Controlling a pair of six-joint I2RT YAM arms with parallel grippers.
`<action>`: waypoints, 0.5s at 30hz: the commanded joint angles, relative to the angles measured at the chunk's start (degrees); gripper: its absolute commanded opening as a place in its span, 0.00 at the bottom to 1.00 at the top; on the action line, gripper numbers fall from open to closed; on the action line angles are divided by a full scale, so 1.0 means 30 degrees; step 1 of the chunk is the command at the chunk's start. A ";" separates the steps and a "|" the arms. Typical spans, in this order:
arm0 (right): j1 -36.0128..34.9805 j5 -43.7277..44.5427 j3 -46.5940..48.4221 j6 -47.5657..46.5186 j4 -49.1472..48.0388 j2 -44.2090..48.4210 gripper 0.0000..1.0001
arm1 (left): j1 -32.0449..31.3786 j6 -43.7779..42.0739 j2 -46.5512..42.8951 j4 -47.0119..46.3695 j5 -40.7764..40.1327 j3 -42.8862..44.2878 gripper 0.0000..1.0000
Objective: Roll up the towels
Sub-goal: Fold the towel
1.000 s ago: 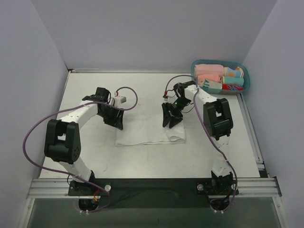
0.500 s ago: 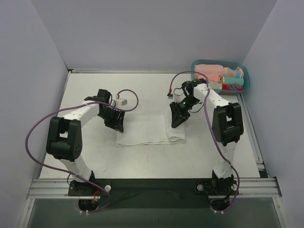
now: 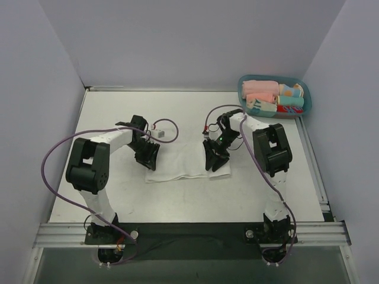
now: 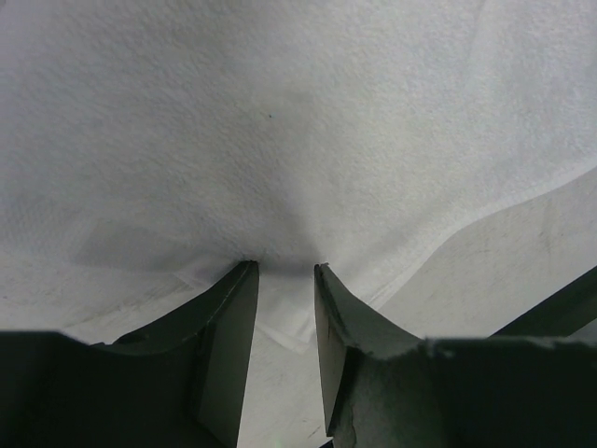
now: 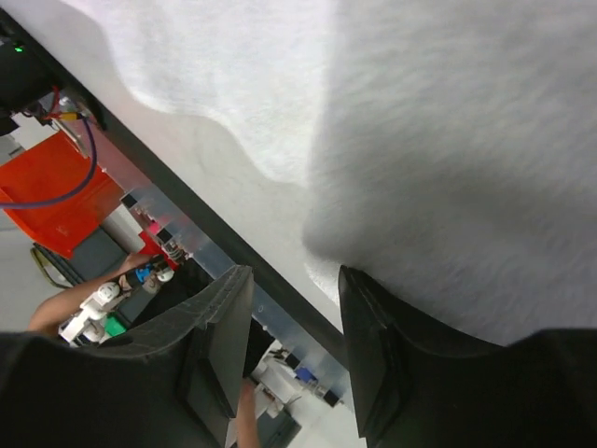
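Fingers (image 4: 224, 327) of 2 grippers (image 3: 150, 160) (image 3: 215, 163), 1 white towel (image 3: 180, 160)

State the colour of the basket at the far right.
Teal plastic oval basket, clearest from the top external view.

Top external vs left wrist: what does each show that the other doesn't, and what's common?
Only top external: the whole white towel spread between the arms, the right gripper at its right end, and the basket of coloured rolled cloths at the far right corner.
Only left wrist: the cloth's texture up close, and its edge running into the gap of the left gripper, jaws apart.
Both: the left gripper at the towel's left end, plus some bare table.
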State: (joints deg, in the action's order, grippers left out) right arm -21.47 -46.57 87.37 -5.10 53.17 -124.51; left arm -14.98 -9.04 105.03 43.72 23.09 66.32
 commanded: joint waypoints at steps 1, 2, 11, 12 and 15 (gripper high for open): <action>0.0331 -0.1617 0.1575 -0.0377 0.1434 0.2855 0.43 | -0.0279 -0.0152 0.1431 -0.0131 -0.1977 0.0620 0.41; 0.0477 -0.1530 0.1695 -0.0582 0.1525 0.3759 0.43 | -0.0279 -0.0180 0.2246 -0.0045 -0.2419 0.1032 0.39; 0.4051 0.3009 0.4298 -0.0732 0.0239 0.3130 0.47 | 0.1502 -0.1851 0.8017 0.0278 -0.5006 1.2235 0.44; 0.4198 0.3302 0.4564 -0.0614 -0.0024 0.2834 0.48 | 0.1769 -0.1474 0.8316 0.0337 -0.3639 1.3330 0.49; 0.4492 0.4184 0.5616 -0.0262 -0.0992 0.1662 0.53 | 0.2386 -0.0857 0.8058 0.0454 -0.0999 1.5215 0.58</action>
State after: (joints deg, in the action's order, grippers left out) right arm -7.77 -38.96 101.56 -7.05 51.00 -115.35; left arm -10.81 -11.27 129.73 48.16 15.90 107.20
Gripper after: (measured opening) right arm 0.525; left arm 0.563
